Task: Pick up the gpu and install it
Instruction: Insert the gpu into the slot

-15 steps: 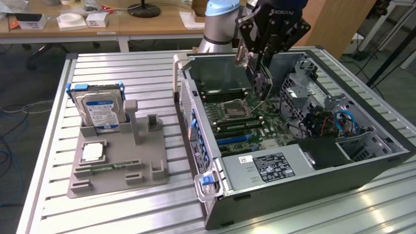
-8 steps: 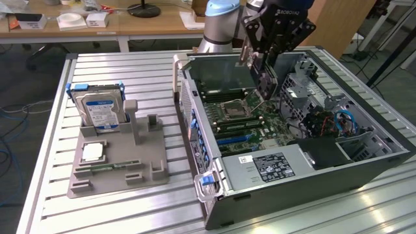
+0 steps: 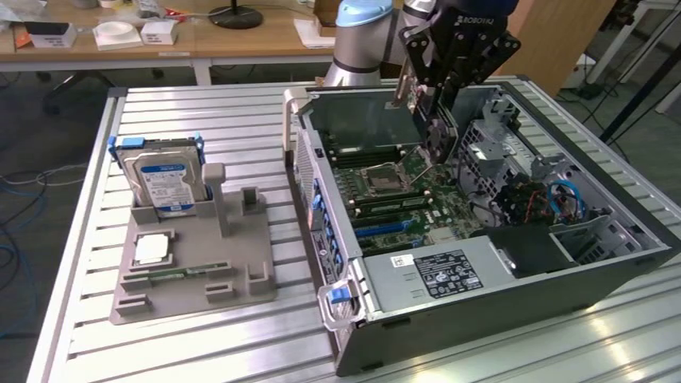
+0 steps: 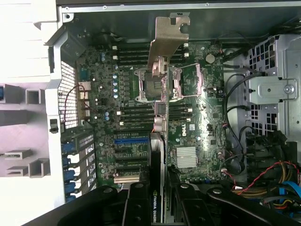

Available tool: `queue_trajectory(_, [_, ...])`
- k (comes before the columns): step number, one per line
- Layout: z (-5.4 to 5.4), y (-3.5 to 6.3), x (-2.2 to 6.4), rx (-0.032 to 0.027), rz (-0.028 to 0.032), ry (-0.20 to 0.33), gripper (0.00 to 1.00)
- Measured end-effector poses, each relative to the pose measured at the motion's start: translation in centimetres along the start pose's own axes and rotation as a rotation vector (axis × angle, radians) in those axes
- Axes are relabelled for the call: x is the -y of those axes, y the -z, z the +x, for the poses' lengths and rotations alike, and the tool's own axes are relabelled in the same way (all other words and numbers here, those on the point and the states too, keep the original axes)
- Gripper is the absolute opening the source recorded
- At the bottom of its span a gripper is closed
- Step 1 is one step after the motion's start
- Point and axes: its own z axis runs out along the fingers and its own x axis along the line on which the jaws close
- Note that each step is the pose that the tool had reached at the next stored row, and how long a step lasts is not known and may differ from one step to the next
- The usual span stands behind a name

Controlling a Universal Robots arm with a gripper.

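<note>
clenches the gpu [image 3: 436,136] in the gripper [image 4: 158,205], hanging it above the motherboard [image 4: 197,122] of the open case [image 3: 596,275], seemingly to line it with the slots [image 4: 131,140].

Markings read: "ROBOTIQ" on gripper [image 3: 431,97]; "NVIDIA QUADR", then cut off, on gpu [image 4: 158,155] edge; "DELL" on motherboard [image 4: 188,127].

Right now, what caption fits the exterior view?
Tool holds the gpu over the motherboard of the open computer case.
</note>
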Motion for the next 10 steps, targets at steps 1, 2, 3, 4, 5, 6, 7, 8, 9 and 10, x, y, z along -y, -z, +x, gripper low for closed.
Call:
queue_trajectory(1, [0.00, 0.00, 0.00, 0.0000, 0.0000, 0.000, 0.26])
queue_trajectory(2, [0.00, 0.00, 0.00, -0.0001, 0.0001, 0.000, 0.26])
queue_trajectory(3, [0.00, 0.00, 0.00, 0.0000, 0.0003, 0.000, 0.26])
queue_trajectory(4, [0.00, 0.00, 0.00, 0.0000, 0.0002, 0.000, 0.26])
queue_trajectory(5, [0.00, 0.00, 0.00, 0.0001, 0.0003, 0.000, 0.26])
queue_trajectory(6, [0.00, 0.00, 0.00, 0.0000, 0.0003, 0.000, 0.26])
queue_trajectory(7, [0.00, 0.00, 0.00, 0.0000, 0.0003, 0.000, 0.26])
queue_trajectory(8, [0.00, 0.00, 0.00, 0.0000, 0.0003, 0.000, 0.26])
queue_trajectory(9, [0.00, 0.00, 0.00, 0.0000, 0.0003, 0.000, 0.26])
queue_trajectory(10, [0.00, 0.00, 0.00, 0.0000, 0.0003, 0.000, 0.26])
